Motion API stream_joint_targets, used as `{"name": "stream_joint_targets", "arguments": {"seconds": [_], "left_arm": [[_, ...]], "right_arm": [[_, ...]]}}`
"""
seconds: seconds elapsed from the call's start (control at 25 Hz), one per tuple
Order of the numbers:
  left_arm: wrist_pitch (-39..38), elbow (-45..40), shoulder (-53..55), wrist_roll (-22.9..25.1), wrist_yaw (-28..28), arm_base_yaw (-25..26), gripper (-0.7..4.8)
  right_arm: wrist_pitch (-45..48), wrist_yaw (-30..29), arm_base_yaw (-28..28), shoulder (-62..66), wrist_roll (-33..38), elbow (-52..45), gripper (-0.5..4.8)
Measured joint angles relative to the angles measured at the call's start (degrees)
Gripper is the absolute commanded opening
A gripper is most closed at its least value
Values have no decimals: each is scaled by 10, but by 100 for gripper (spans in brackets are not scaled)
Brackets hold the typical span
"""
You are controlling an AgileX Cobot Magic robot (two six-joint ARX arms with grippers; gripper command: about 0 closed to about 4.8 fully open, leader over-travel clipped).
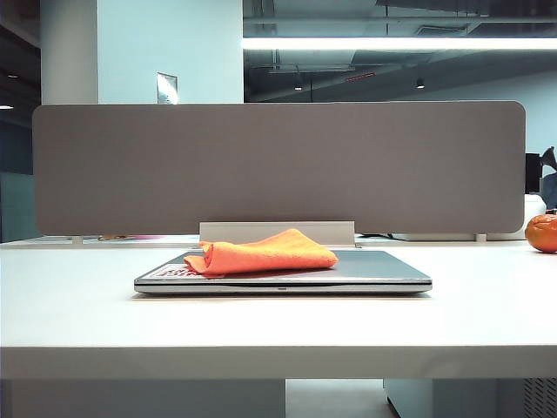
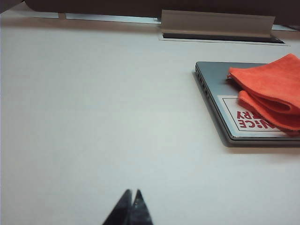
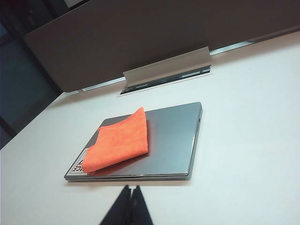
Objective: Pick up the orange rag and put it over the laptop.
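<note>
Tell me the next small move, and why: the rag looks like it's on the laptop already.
Probably none beyond holding both arms back. The orange rag lies folded on the closed laptop, covering its sticker side. The left gripper and right gripper are shut, empty, over bare table.

Your left pincer (image 2: 131, 208) hangs with its two dark fingertips pressed together, empty. Your right pincer (image 3: 130, 206) shows the same pose, tips meeting and gripping nothing. Neither arm appears in the exterior view.
</note>
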Motion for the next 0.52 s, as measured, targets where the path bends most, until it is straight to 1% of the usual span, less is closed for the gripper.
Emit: {"name": "stream_joint_targets", "arguments": {"seconds": [0.08, 0.2, 0.28, 0.52], "left_arm": [[0, 0, 0, 0, 0, 0, -6], [0, 0, 0, 0, 0, 0, -6], [0, 0, 0, 0, 0, 0, -6], [0, 0, 0, 0, 0, 0, -6]], "right_arm": [[0, 3, 0, 0, -12, 0, -5], [19, 30, 0, 0, -32, -10, -5], [72, 56, 0, 0, -32, -57, -5], [163, 69, 0, 0, -32, -164, -5]]}}
